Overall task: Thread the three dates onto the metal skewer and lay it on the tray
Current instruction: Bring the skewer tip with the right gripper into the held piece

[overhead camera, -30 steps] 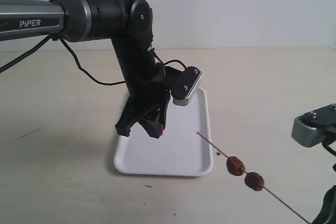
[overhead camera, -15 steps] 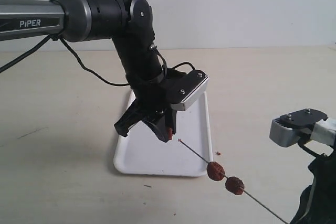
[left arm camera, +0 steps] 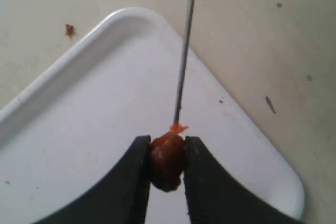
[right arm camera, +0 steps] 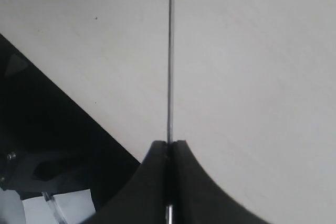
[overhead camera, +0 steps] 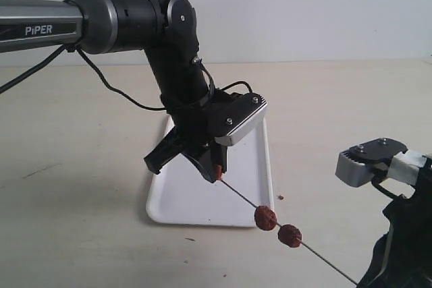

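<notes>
Two dates (overhead camera: 265, 218) (overhead camera: 289, 235) on one skewer (right arm camera: 169, 66), third date (left arm camera: 167, 161) in left pincer (left arm camera: 166, 142); one tray (overhead camera: 196, 200).

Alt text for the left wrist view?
The left gripper pinches a reddish-brown date over the white tray, and the tip of the thin metal skewer meets the date's exposed end. Beige table shows beyond the tray's rounded corner.

Left claw (left arm camera: 167, 144), angled downward, is clamped in a grip; right claw (right arm camera: 169, 145) is pinched tight.
</notes>
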Tool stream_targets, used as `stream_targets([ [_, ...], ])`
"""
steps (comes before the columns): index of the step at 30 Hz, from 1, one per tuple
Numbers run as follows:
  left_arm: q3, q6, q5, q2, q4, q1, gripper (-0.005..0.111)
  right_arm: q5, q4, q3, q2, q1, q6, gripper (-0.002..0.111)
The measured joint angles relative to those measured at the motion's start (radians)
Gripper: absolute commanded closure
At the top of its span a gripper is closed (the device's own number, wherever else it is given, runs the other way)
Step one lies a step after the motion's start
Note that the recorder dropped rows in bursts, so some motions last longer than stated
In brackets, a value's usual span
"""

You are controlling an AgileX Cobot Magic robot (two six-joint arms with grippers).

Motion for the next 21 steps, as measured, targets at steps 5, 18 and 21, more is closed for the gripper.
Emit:
stream_targets([
  [5,-0.002,0.004,0.0,0.0,0.0,0.0,0.083,-0.011,0.017,0.0,0.0,0.0,-0.024,0.108],
  [18,-0.002,0.004,0.0,0.0,0.002,0.0,0.083,-0.006,-0.01,0.0,0.0,0.0,-0.005,0.108],
  [21,-0.002,0.004,0.0,0.0,0.004,0.0,0.083,-0.002,-0.012,0.0,0.0,0.0,0.002,0.108],
])
